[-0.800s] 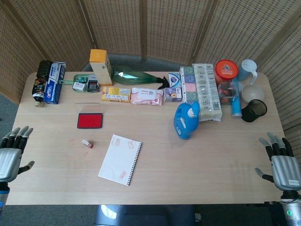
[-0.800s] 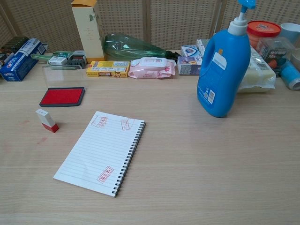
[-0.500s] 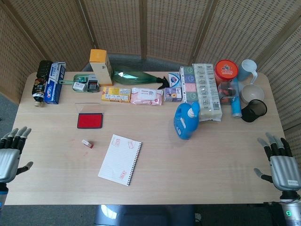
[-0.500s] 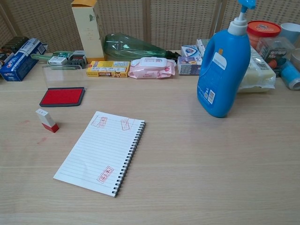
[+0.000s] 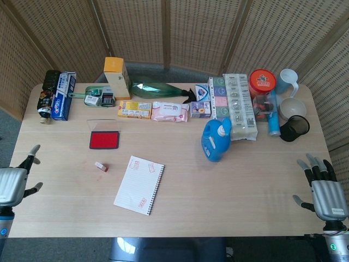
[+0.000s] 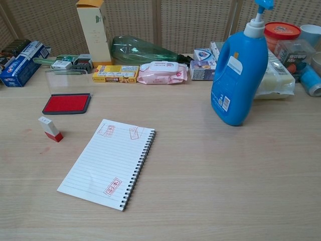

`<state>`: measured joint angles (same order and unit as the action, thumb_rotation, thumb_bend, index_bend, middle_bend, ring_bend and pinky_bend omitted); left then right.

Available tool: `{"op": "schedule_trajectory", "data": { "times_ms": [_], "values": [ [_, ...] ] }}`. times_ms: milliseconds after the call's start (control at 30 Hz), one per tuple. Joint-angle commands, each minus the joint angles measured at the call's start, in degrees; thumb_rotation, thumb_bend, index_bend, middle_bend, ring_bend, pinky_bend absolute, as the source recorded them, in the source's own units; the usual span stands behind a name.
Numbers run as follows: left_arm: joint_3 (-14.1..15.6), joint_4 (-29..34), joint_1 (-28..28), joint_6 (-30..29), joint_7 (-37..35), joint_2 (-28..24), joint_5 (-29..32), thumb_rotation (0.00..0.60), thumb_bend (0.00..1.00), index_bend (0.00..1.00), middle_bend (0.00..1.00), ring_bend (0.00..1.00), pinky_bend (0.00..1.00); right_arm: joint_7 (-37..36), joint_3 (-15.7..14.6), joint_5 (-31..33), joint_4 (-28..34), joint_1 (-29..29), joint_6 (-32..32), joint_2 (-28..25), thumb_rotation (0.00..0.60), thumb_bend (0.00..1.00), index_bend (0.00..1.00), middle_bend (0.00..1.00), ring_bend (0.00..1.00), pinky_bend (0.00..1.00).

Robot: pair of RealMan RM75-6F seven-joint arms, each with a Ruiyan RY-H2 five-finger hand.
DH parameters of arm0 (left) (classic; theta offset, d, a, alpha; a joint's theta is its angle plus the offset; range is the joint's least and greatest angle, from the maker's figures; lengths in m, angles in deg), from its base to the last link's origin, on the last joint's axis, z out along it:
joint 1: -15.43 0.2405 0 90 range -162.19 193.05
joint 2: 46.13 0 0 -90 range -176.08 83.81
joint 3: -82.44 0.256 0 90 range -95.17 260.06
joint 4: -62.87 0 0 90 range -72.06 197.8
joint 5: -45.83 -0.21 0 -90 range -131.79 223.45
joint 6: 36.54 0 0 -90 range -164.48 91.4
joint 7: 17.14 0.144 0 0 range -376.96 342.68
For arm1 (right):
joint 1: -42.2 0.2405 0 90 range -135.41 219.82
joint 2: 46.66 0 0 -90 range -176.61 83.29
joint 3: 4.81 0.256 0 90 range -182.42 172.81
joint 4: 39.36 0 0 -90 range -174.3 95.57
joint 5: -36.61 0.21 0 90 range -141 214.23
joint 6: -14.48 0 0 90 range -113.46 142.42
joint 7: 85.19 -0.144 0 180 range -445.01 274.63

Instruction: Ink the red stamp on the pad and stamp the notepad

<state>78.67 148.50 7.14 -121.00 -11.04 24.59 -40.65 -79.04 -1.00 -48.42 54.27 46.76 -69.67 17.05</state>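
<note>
Both hands are hovering empty, the right with fingers spread, the left with some fingers curled, the left hand (image 5: pixel 12 185) and right hand (image 5: pixel 325 194) at the table's (image 5: pixel 240 191) near corners. Between them, the notepad (image 6: pixel 108 162) is lying flat; beyond it the red stamp (image 6: pixel 50 128), then the ink pad (image 6: pixel 66 103), are sitting apart.

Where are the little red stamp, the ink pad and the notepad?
stamp (image 6: pixel 50 128), chest view, middle of its white body.
ink pad (image 6: pixel 66 103), chest view, centre of the red inked face.
notepad (image 6: pixel 103 164), chest view, middle of the lined page.
</note>
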Motion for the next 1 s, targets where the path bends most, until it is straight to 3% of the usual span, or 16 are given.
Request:
{"op": "schedule_trajectory", "data": {
  "times_ms": [33,233,400,533,1000],
  "values": [
    [-0.2,-0.5,-1.2,1.0,1.6,1.0,-0.6,0.600,0.00,0.00,0.56,1.00,1.00,0.1,0.1,0.1,0.0,0.2,0.3,0.0,0.600,0.00,0.13,0.01,0.00,0.00],
    [-0.6,-2.1,-4.6,4.8,6.0,2.5,-1.3,0.600,0.00,0.01,0.67,1.00,1.00,-1.0,0.1,0.4,-0.3,0.2,0.5,-0.3,0.600,0.00,0.13,0.01,0.00,0.00],
    [-0.9,-2.6,-5.5,5.3,6.1,3.1,-1.2,0.600,0.00,0.09,0.99,1.00,1.00,-1.2,0.0,0.5,-0.4,0.2,0.8,-0.3,0.600,0.00,0.13,0.01,0.00,0.00],
    [-0.9,-3.4,-5.9,4.2,6.3,3.7,-2.3,0.600,0.00,0.21,1.00,1.00,1.00,-1.0,0.0,0.4,-0.3,0.3,0.8,-0.2,0.600,0.00,0.13,0.01,0.00,0.00],
    [1.0,-10.8,-11.2,6.5,5.6,4.9,-9.5,0.600,0.04,0.32,1.00,1.00,1.00,-1.3,0.0,0.6,-0.3,0.3,1.0,-0.4,0.600,0.00,0.13,0.01,0.00,0.00]
  ]
}}
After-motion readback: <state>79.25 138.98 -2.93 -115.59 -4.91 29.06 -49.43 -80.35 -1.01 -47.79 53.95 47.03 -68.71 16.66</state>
